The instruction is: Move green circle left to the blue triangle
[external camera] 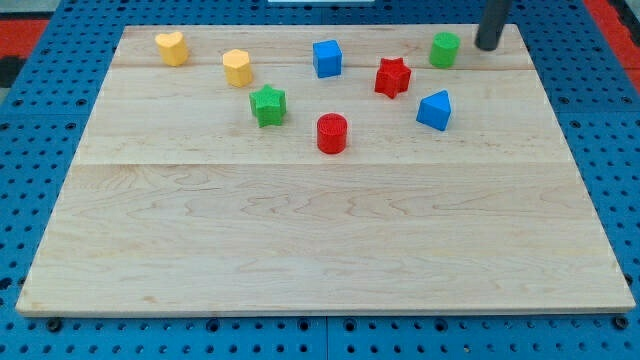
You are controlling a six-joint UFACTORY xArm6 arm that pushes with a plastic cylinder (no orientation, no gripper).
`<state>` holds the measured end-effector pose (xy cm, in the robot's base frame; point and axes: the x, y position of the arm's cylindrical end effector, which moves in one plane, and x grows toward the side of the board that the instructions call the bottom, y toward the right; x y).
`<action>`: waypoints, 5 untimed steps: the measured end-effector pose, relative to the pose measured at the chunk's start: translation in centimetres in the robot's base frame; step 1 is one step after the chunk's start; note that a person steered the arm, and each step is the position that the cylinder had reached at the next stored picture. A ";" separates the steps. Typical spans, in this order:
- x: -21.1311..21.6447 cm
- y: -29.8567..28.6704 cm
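Note:
The green circle (445,48) stands near the view's top right of the wooden board (320,240). The blue triangle (435,110) lies below it, slightly to the left. My tip (487,45) is just right of the green circle, a small gap apart, at about the same height in the view. The rod comes down from the view's top edge.
A red star (393,77) sits left of the blue triangle. A red cylinder (332,133), a green star (268,105), a blue cube (327,58), a yellow hexagon (237,68) and a yellow heart (172,47) lie further left.

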<state>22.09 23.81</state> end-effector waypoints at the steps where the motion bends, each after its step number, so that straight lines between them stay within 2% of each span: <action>1: 0.2 -7.2; 2: 5.4 -12.6; 4: 11.6 -14.0; 5: 16.2 -16.9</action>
